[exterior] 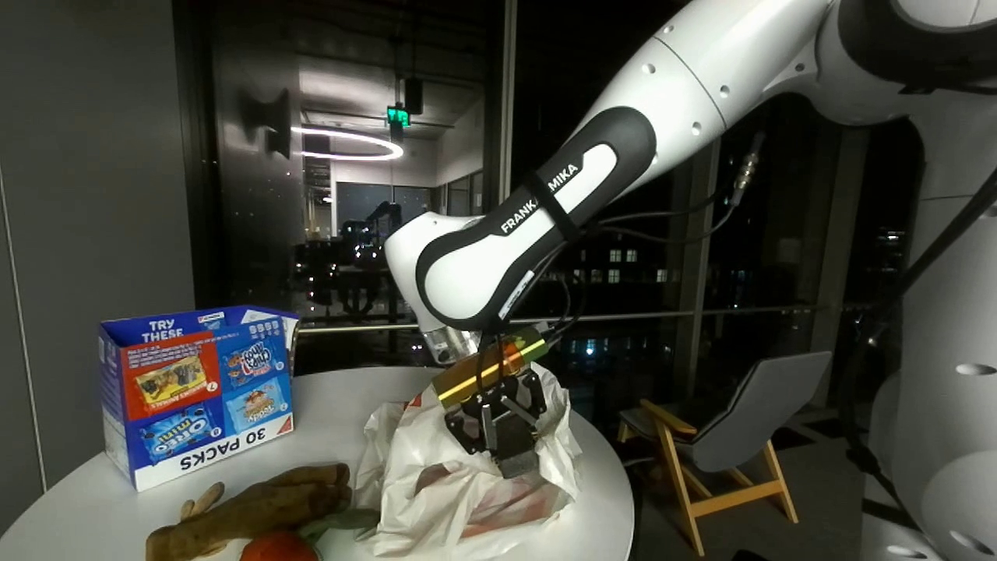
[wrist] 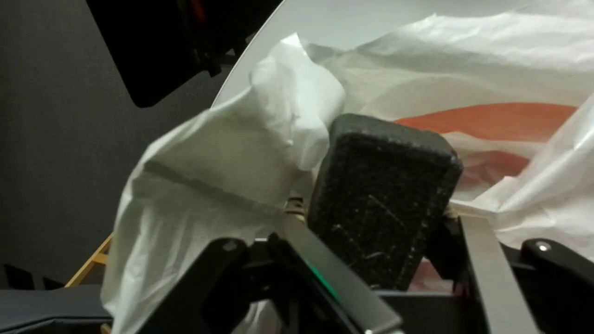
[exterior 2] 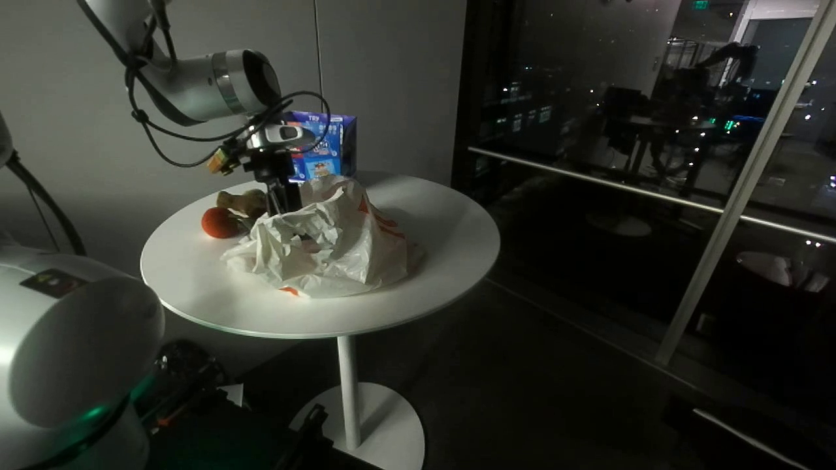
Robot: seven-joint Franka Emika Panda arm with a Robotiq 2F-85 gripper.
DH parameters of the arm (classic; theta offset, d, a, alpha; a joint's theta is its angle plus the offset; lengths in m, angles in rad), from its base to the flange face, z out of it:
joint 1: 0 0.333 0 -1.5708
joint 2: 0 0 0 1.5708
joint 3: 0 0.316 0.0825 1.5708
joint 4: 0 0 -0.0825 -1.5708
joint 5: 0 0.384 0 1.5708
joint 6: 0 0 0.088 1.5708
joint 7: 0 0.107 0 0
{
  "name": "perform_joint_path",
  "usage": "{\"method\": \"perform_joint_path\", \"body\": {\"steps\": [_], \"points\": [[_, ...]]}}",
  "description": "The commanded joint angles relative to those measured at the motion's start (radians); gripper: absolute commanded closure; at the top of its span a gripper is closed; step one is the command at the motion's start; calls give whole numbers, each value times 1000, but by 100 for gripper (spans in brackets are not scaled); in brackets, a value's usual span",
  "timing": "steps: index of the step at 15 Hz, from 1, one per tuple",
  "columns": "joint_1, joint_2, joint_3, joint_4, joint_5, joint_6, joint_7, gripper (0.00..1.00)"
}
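My gripper [wrist: 376,211] is shut on a dark, rough block [wrist: 385,185] with rounded edges, one finger on each side of it. The block tilts in the grip. A crumpled white plastic bag [wrist: 199,185] with orange-red print spreads around the fingers and behind the block. In an exterior view, the block [exterior: 518,456] hangs below the fingers at the bag's opening [exterior: 436,460]. Elsewhere, the fingers [exterior 2: 282,196] point down behind the bag's raised edge [exterior 2: 339,235], which hides the block. Whether the block touches the bag I cannot tell.
A blue snack box [exterior: 195,397] stands on the round white table [exterior: 335,389]. A brown soft-looking object [exterior: 257,502] and an orange-red round thing [exterior 2: 220,222] lie beside the bag. A grey chair [exterior: 732,413] stands beyond the table.
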Motion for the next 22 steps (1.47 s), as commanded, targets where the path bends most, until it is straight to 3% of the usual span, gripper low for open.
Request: {"method": "perform_joint_path", "body": {"steps": [1,2,4,6,8,11,14,16,20,22], "points": [[-2,13,-2,18,-105,39,45,63],[-4,14,-4,17,-110,56,40,63],[-6,12,-6,9,-85,116,16,13],[-6,-5,-5,-8,-27,208,-41,12],[-2,-25,0,-23,13,277,-103,1],[6,-37,9,-19,28,280,-153,0],[27,-89,34,-24,123,238,-252,0],[42,-127,57,-15,117,169,-235,0],[57,-187,128,2,8,-39,-66,0],[80,-228,144,-36,57,10,-162,0]]}}
